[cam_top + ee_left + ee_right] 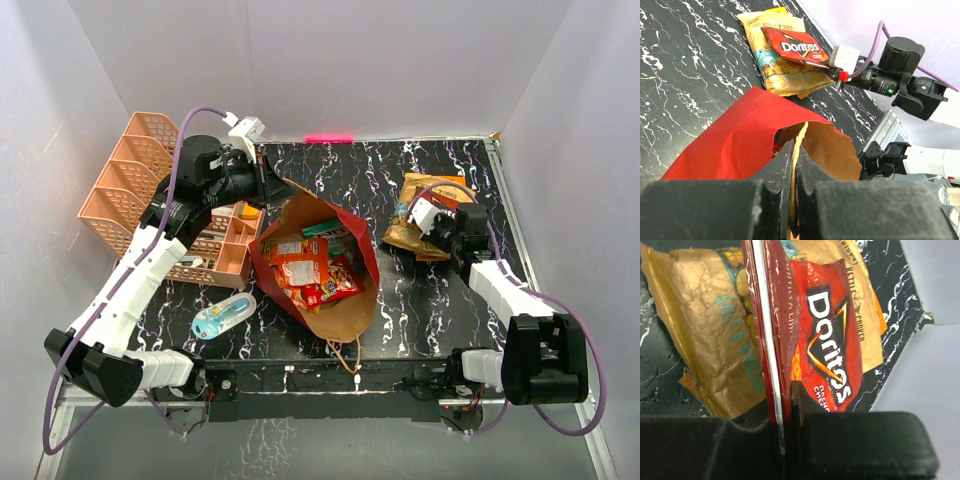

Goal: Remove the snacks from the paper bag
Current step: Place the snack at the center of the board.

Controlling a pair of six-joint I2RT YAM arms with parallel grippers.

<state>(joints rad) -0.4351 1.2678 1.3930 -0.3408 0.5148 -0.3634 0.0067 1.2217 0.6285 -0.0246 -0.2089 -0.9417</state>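
The red paper bag lies open in the middle of the table, brown inside, with several snack packets in its mouth. My left gripper is shut on the bag's far rim, the paper edge pinched between the jaws. My right gripper is shut on the red Doritos bag, held over a golden kettle chip bag that lies at the right back of the table. Both bags show in the left wrist view: Doritos, chip bag.
A pink plastic basket organizer stands at the left back. A blue-white blister-packed item lies left of the bag near the front. One twine handle trails off the bag toward the front edge. White walls close in the table.
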